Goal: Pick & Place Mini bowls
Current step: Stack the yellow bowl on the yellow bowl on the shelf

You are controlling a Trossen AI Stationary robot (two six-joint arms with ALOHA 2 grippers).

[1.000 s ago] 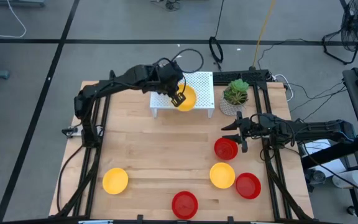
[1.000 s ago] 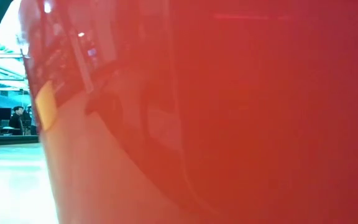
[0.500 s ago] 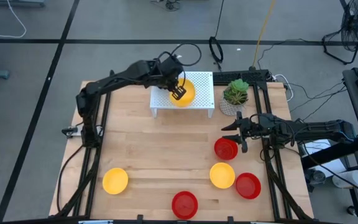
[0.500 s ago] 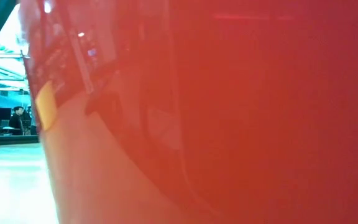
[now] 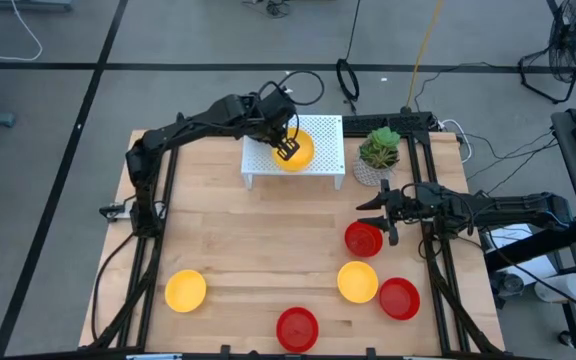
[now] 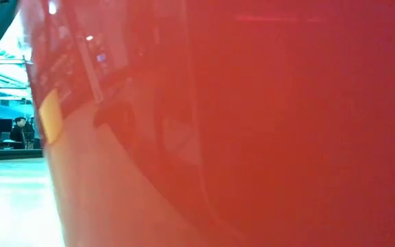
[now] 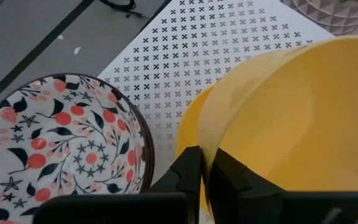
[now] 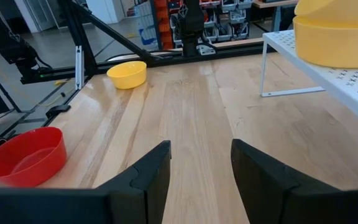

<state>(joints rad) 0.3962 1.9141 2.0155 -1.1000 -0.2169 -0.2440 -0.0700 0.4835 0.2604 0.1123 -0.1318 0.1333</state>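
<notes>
High view: the left gripper [image 5: 288, 150] reaches over the white perforated rack [image 5: 323, 135] at the far side of the wooden table [image 5: 258, 240], its fingers clamped on the rim of a yellow mini bowl [image 5: 299, 155]. From the left wrist camera, that held bowl [image 7: 291, 118] sits tilted inside a second yellow bowl [image 7: 188, 134] already resting on the rack [image 7: 229, 37], with a white patterned bowl [image 7: 61, 137] just beside them on the same rack.

The right gripper [image 5: 380, 205] waits near the rack's right end, beside the potted plant [image 5: 379, 150], its fingers apart and holding nothing; its wrist camera confirms the gap between the two dark fingers [image 8: 145, 174].

Five more bowls lie on the table in front of the rack: a red bowl [image 5: 363, 239] just by the right gripper, a yellow one [image 5: 357, 281] beyond it, another red one [image 5: 399, 298] near the table's right front corner, a third red bowl [image 5: 297, 327] at the front edge, and a lone yellow bowl [image 5: 185, 290] well apart toward the front left.

The low camera is almost wholly blocked by a red bowl wall [image 6: 266, 123].
</notes>
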